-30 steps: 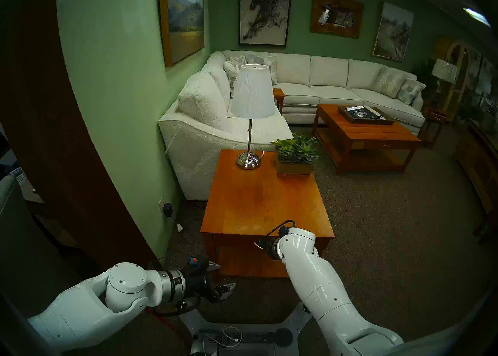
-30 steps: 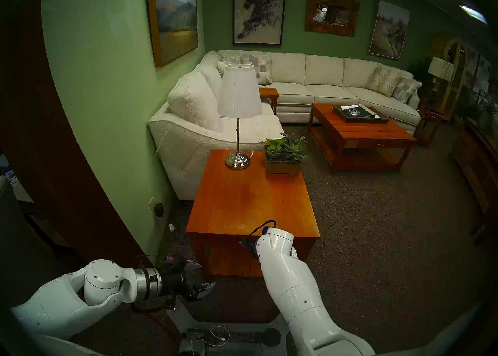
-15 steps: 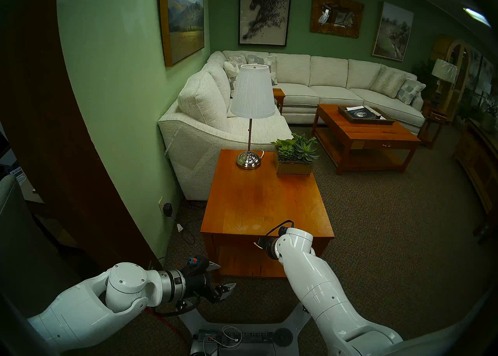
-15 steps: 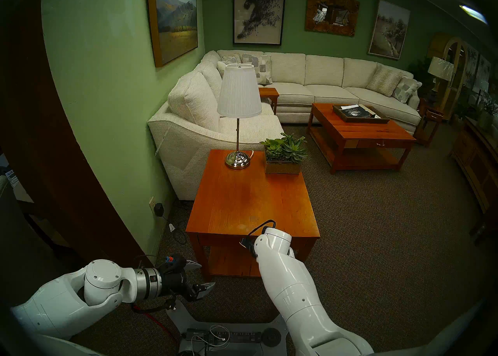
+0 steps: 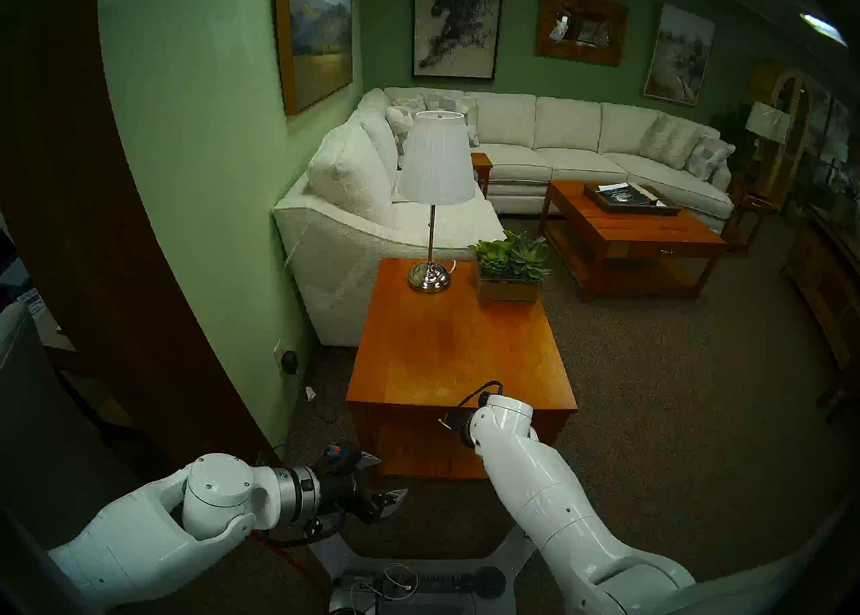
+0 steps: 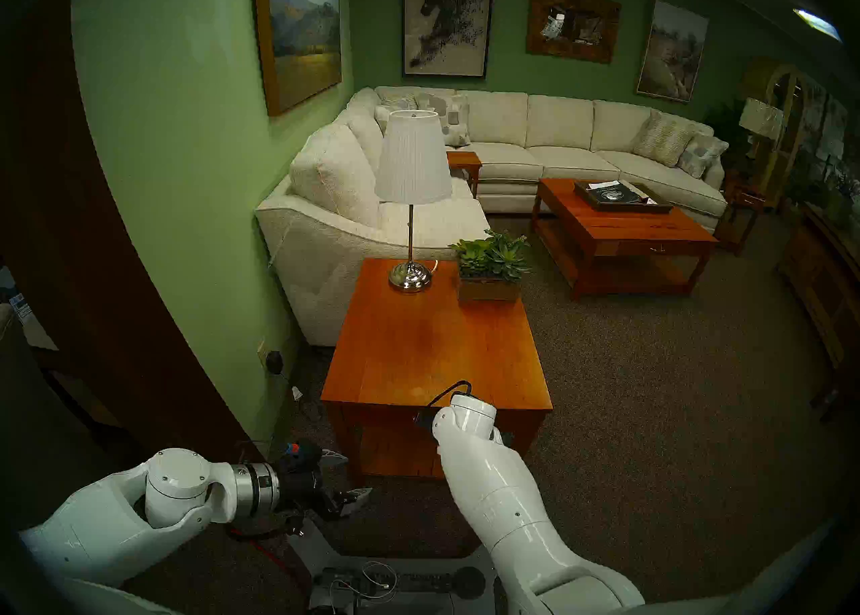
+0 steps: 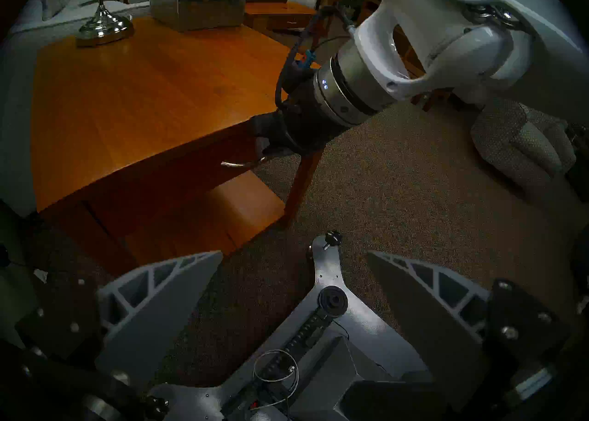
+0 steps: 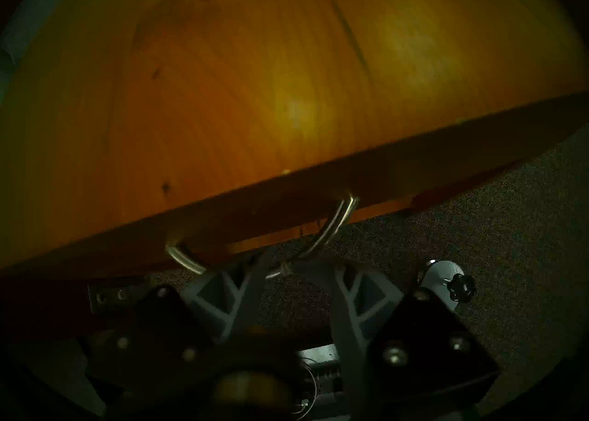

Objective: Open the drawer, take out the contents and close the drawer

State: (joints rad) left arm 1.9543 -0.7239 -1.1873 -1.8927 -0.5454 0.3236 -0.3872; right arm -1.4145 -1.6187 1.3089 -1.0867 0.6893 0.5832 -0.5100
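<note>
The lamp table's drawer (image 5: 409,418) is an orange-brown front under the tabletop, also in the head stereo right view (image 6: 377,416). I see no gap at its front. Its curved metal handle (image 8: 341,216) also shows in the left wrist view (image 7: 239,164). My right gripper (image 8: 279,261) is shut on the handle's middle, seen from the side in the left wrist view (image 7: 266,151). In the head views my right wrist covers it. My left gripper (image 5: 384,477) hangs open and empty, near the table's front left corner; it also shows in its own view (image 7: 294,253). The packet is hidden.
A lamp (image 5: 430,274) and a succulent planter (image 5: 509,279) stand at the tabletop's far end. A lower shelf (image 7: 223,213) sits under the drawer. My base with a power strip (image 5: 419,584) is on the carpet below. A sofa (image 5: 353,246) and a wall lie to the left.
My right wrist has shifted slightly to the left and toward me at the drawer front. The left arm has not moved. The drawer front shows no clear movement.
</note>
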